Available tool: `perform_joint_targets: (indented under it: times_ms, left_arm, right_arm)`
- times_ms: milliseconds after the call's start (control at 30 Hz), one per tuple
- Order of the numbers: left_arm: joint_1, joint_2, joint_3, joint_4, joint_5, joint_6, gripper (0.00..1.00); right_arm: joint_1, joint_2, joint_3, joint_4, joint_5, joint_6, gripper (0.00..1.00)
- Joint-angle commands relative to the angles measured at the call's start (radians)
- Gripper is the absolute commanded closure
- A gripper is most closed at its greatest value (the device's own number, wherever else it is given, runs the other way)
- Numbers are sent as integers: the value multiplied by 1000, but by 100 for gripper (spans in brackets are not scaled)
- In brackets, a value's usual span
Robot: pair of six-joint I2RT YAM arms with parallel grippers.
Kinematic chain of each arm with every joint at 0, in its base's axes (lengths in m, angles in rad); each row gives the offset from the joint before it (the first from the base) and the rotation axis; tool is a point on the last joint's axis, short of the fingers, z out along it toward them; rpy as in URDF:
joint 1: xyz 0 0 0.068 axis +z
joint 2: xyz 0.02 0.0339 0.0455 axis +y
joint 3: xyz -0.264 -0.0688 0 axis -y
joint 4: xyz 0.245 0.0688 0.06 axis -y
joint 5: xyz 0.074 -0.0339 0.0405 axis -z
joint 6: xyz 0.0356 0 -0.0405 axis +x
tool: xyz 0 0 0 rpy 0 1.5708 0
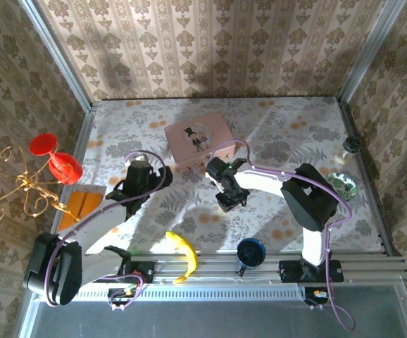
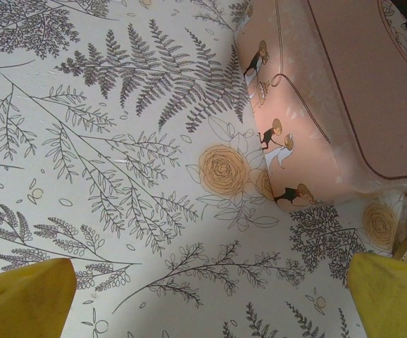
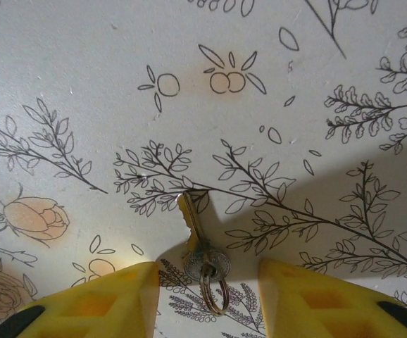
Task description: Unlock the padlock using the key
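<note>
My left gripper [image 2: 207,282] has jaws apart; my right gripper [image 3: 207,282], jaws apart too, straddles the flat key [image 3: 196,243]; I fear closing skids it.

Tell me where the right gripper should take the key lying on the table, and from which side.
The key lies flat, blade pointing away, so only its thin edges offer a hold. Probably take its round head, coming straight down from above; the right gripper is open, with one finger on each side of it.
</note>
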Motion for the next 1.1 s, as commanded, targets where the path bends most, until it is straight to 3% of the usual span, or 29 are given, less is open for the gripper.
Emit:
perform_joint_targets:
  times_ms: [0, 200, 467, 833, 1067]
  left_arm:
    - [8, -3, 6, -7, -2, -9, 0]
    - [9, -1, 9, -7, -2, -11, 0]
    - [12, -19, 15, -22, 4, -10, 0]
    - [30, -94, 61, -97, 103, -41, 0]
    - [46, -114, 109, -95, 341, 23, 0]
  right_arm:
    - [-3, 17, 12, -40, -23, -21, 60]
    - [2, 12, 6, -39, -38, -17, 73]
    - [7, -54, -7, -52, 26, -19, 100]
    - [9, -267, -22, -15, 154, -95, 100]
    - [10, -350, 28, -39, 163, -102, 100]
